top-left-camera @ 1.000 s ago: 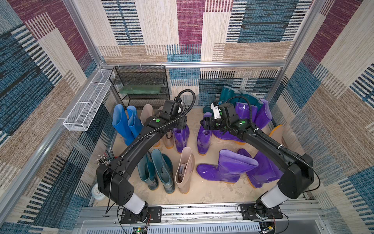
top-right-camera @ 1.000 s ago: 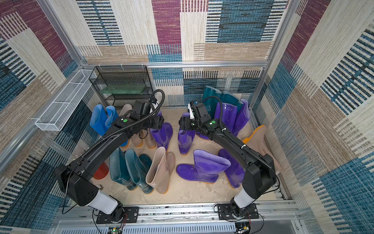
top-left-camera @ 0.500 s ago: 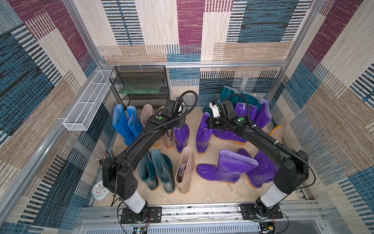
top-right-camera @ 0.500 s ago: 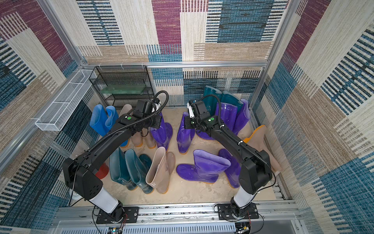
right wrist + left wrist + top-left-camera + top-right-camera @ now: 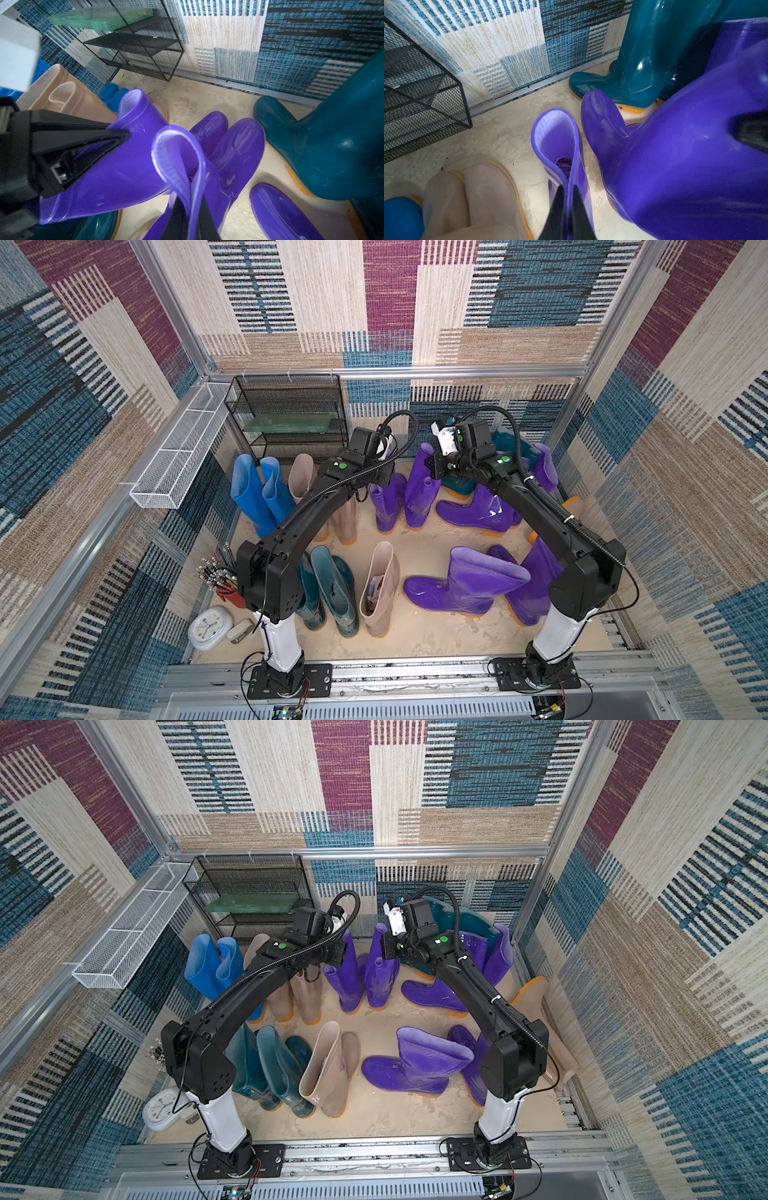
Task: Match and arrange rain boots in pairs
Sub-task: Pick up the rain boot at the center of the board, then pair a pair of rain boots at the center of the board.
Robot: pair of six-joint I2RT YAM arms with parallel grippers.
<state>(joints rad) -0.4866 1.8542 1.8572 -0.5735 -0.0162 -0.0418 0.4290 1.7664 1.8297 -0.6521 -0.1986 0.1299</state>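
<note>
Two tall purple rain boots stand side by side at the middle rear of the floor. My left gripper [image 5: 568,188] is shut on the rim of the left one [image 5: 388,506] [image 5: 556,141]. My right gripper [image 5: 190,199] is shut on the rim of the right one [image 5: 419,493] [image 5: 180,149]. The right wrist view also shows the left gripper [image 5: 124,133] pinching its boot [image 5: 128,166]. In both top views the wrists hide the fingertips. A blue pair [image 5: 257,493], beige boots [image 5: 345,518] and a teal pair [image 5: 332,593] stand on the left.
A black mesh shelf [image 5: 291,418] stands at the back left, with a white wire basket [image 5: 183,456] on the left wall. More purple boots [image 5: 465,585] [image 5: 473,510], teal boots [image 5: 507,443] and a beige boot [image 5: 380,589] crowd the floor. A clock [image 5: 210,626] lies front left.
Both arms have shifted slightly toward the back wall with their boots. The left-held purple boot has moved right, so the two purple boots now stand closer together.
</note>
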